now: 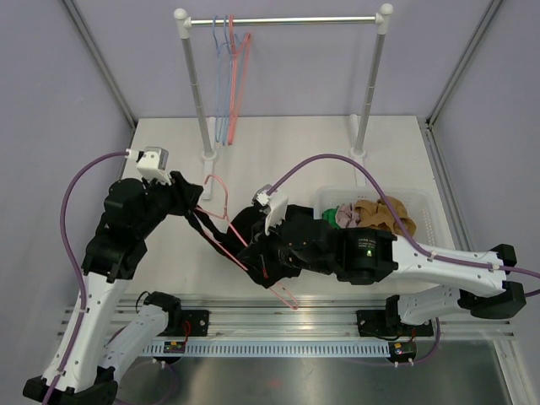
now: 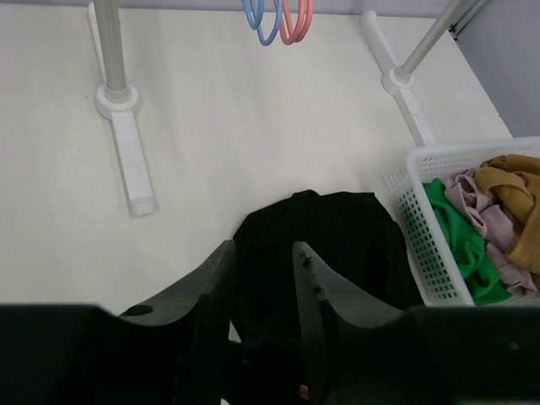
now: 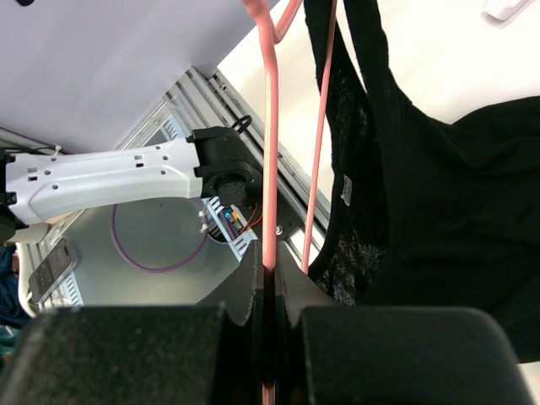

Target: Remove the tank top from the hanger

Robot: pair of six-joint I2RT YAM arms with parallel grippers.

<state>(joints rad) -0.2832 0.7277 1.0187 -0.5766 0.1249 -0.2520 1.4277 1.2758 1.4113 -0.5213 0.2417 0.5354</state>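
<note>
The black tank top [image 1: 211, 229] hangs on a pink hanger [image 1: 218, 187] held above the table's near middle. My left gripper [image 1: 192, 205] is partly open at the top's strap; in the left wrist view [image 2: 262, 246] black cloth [image 2: 329, 236] fills the gap between the fingers [image 2: 308, 278]. My right gripper [image 1: 258, 265] is shut on the hanger's pink wire [image 3: 270, 169], which runs up from between its fingertips [image 3: 270, 272]. The tank top [image 3: 447, 202] hangs to the right of that wire, with one strap looped over a second pink wire [image 3: 321, 135].
A white basket [image 1: 424, 205] with green, pink and tan clothes stands at the right, also in the left wrist view [image 2: 422, 245]. A clothes rack [image 1: 287, 20] at the back carries blue and pink hangers [image 1: 232, 76]; its feet [image 2: 126, 160] rest on the table.
</note>
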